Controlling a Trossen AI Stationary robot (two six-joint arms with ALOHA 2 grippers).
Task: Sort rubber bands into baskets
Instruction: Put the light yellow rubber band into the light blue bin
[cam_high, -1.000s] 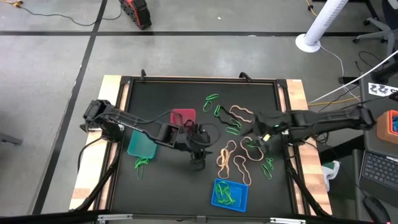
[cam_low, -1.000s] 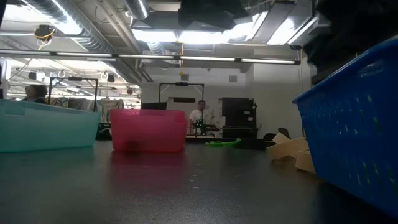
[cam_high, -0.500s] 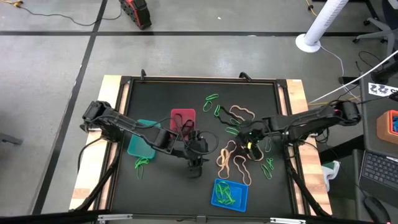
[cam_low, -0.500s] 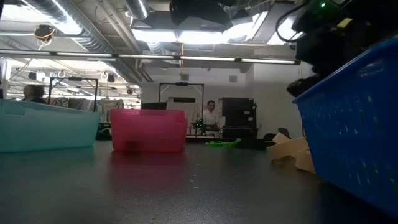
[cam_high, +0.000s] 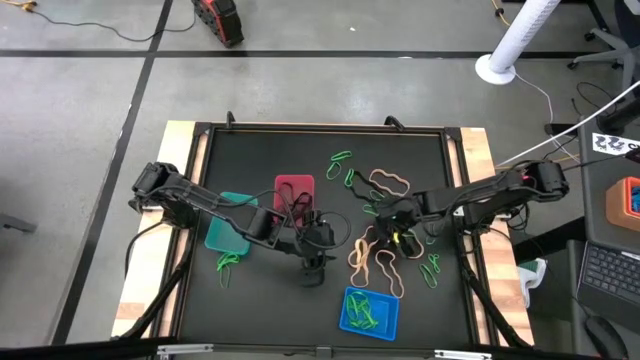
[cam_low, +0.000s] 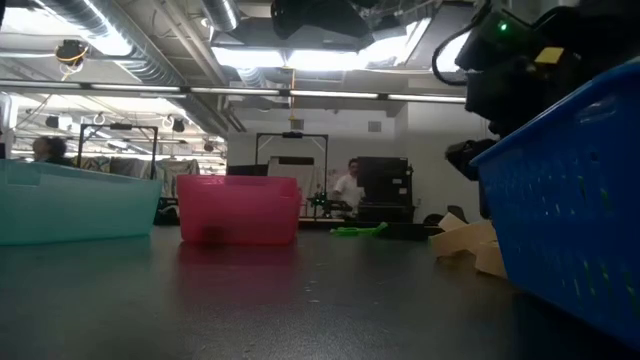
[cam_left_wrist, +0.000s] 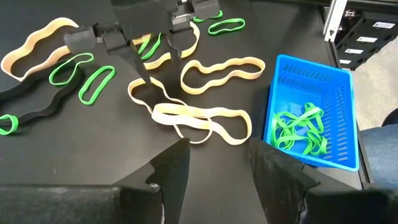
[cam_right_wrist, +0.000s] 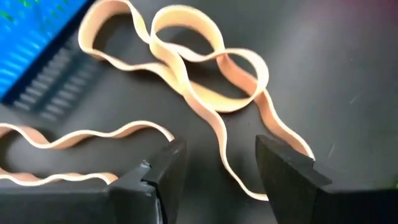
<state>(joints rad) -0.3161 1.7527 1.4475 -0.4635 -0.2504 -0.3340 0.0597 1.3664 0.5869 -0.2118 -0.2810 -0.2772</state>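
While my right gripper (cam_right_wrist: 216, 165) hung empty, fingers apart, over tan bands (cam_right_wrist: 205, 68) just beside the blue basket (cam_high: 369, 311), I judged straddling one strand before closing best; my left gripper (cam_left_wrist: 214, 158) waited, fingers apart.

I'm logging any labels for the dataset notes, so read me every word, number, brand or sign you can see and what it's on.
No text can be read in any view.
White tag with black marks, at the high view's right edge beyond the table: too blurred to read.
Blue basket, red basket, teal basket: no label visible.
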